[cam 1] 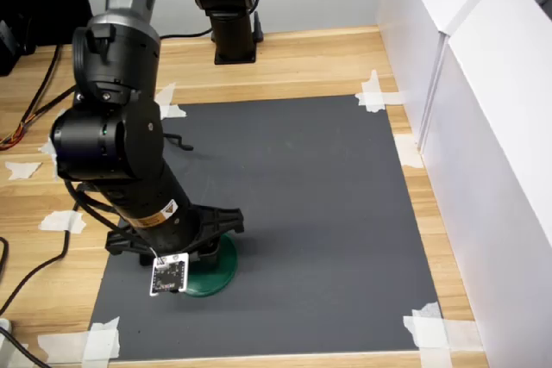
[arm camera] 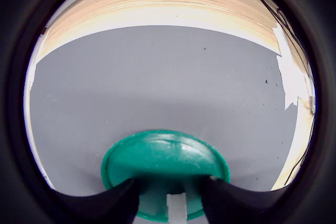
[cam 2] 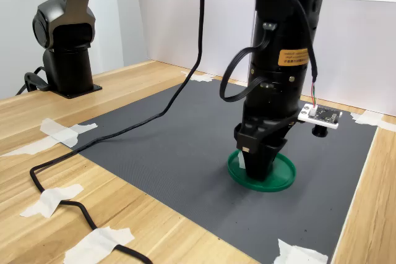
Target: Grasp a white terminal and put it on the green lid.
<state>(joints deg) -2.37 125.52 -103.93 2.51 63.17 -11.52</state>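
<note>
Wrist view shows the black claw (arm camera: 177, 198) open around a small white plastic terminal (arm camera: 177, 208) over the flat round glossy dark-green plastic lid (arm camera: 157, 156), on the matte grey mat (arm camera: 157, 77).

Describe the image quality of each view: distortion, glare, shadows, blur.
Wrist view: strong fisheye with a black round vignette; the green lid shows soft sheen, the near fingers are dark and blurred. First exterior view: sharp, even light, faint shadow beside the lid on the grey mat. Second exterior view: sharp, soft shadows, no glare.
</note>
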